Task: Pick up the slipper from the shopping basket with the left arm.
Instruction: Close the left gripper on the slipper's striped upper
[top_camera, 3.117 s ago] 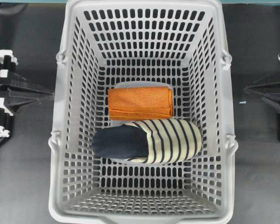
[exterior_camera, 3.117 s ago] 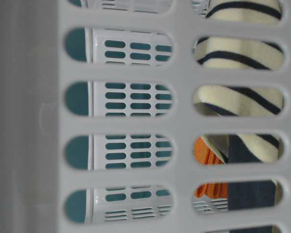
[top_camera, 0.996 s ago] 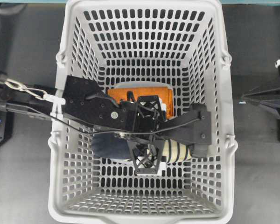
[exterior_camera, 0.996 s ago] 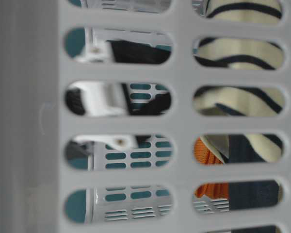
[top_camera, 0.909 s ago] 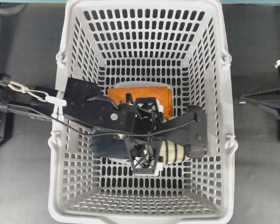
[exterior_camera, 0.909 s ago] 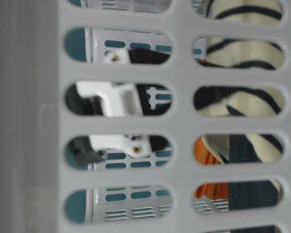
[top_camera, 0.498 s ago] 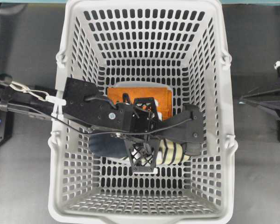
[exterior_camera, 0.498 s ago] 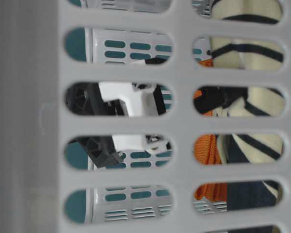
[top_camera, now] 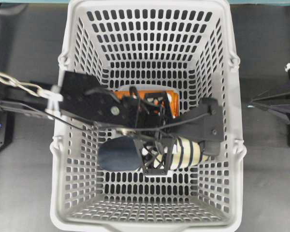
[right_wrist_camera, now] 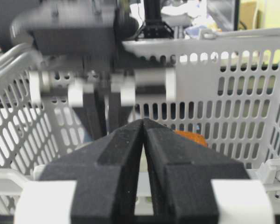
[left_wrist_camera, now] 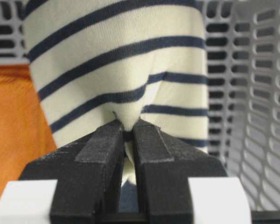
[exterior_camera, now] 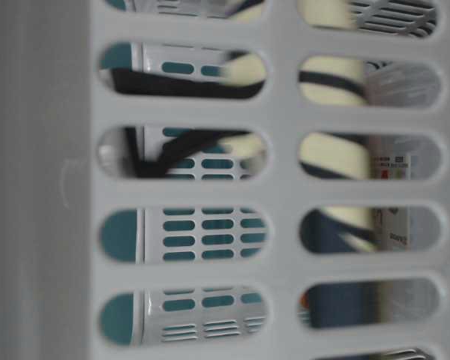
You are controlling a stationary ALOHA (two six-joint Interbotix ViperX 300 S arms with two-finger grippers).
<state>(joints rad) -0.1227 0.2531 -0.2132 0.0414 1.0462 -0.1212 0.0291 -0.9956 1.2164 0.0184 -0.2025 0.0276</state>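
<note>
The slipper [left_wrist_camera: 116,60], cream with navy stripes, fills the left wrist view, and my left gripper [left_wrist_camera: 128,125] is shut on a pinched fold of its upper. From overhead, the left gripper [top_camera: 154,157] is down inside the shopping basket [top_camera: 150,4] over the slipper's middle. The navy insole [top_camera: 117,155] shows to its left and the striped toe [top_camera: 188,153] to its right. At table level the slipper [exterior_camera: 330,157] is a blur behind the basket's slots. My right gripper [right_wrist_camera: 143,122] is shut on nothing outside the basket, at the right [top_camera: 252,102].
A folded orange cloth [top_camera: 173,99] lies in the basket just behind the slipper, mostly under the left arm, and shows at the left in the left wrist view [left_wrist_camera: 14,135]. Slotted basket walls [left_wrist_camera: 252,93] rise close on all sides.
The left jaws have closed on the slipper's striped upper. The left arm has come down, and the slipper has shifted and now blurs at table level. The right arm has moved slightly.
</note>
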